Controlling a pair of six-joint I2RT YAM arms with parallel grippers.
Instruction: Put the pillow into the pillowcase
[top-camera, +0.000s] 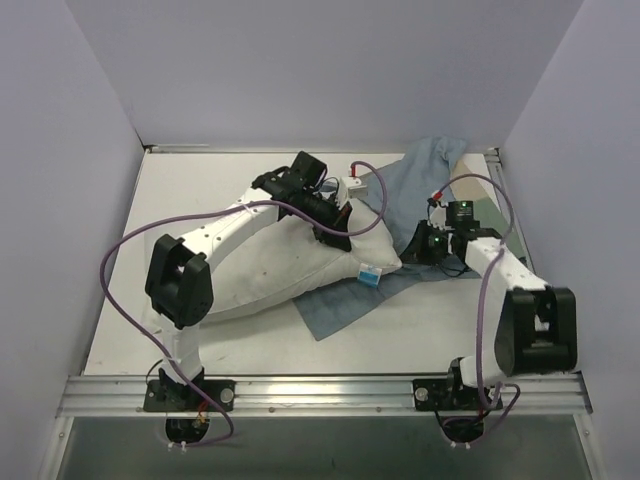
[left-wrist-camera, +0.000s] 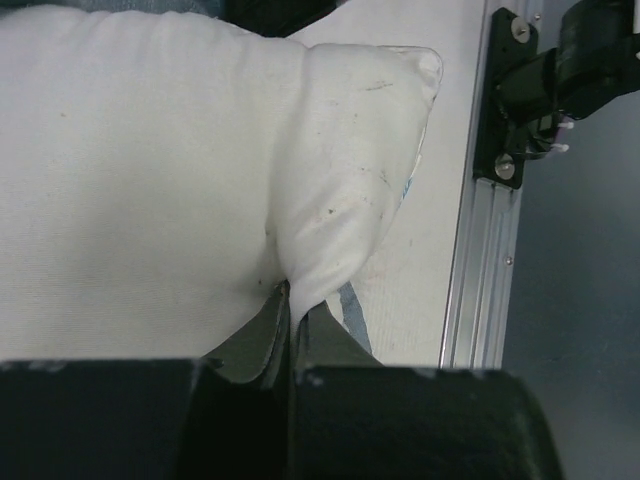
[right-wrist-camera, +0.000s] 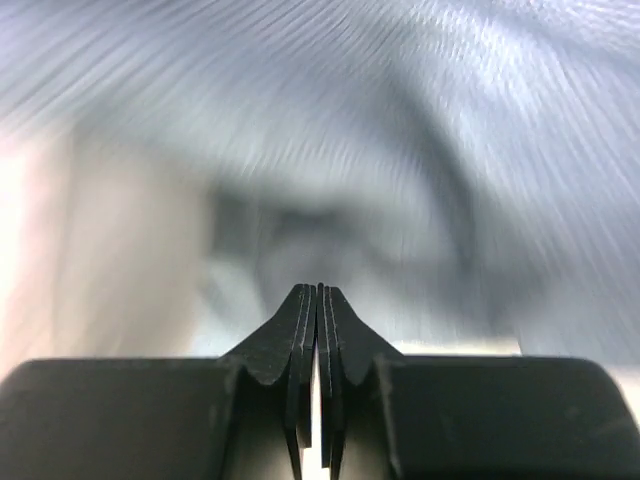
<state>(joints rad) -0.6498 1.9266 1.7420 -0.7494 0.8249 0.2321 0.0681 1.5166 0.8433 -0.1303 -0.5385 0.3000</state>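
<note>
Left jaws: clamped on a pinched-up fold of the pillow (left-wrist-camera: 150, 170), the white fabric drawn into a narrow ridge between the two dark tips, no gap visible. Left arm (top-camera: 230, 225) reaches from its base at the lower left of the top view diagonally up to frame centre, with the wrist bent down onto the pillow's upper right end. Right jaws: pressed together with only a hairline seam between them — no cloth seen in the seam. The right wrist view beyond them is blurred blue-grey. Right arm (top-camera: 500, 265) is folded at lower right, wrist pointing left, low over the pillowcase (top-camera: 425, 175). Pillow lies centre-left on the table (top-camera: 180, 170): plump, matte white, a few dark specks, one corner puckered. Its right end rests on the pillowcase — thin, limp, wrinkled cloth spread beneath it and toward the upper right. A small blue tag with white edges (top-camera: 370, 273) sits by the pillow's lower right corner.
</note>
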